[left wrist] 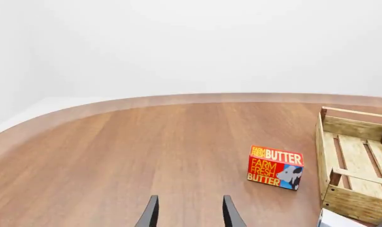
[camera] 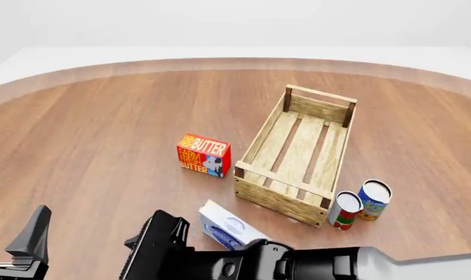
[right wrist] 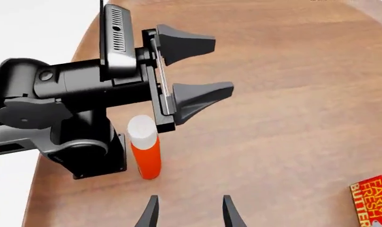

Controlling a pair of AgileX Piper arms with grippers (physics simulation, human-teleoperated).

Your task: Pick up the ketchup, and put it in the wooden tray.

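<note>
Right wrist view shows both pincers, right (right wrist: 187,210) and left (right wrist: 194,68), agape and empty near upright ketchup (right wrist: 145,147).

I see the ketchup (right wrist: 145,150), a slim orange-red bottle with a tall white cap, standing upright on the tabletop near its edge, while the wooden tray (camera: 297,154), a long, low slatted light-wood crate with darker corner posts, sits angled mid-table.
</note>
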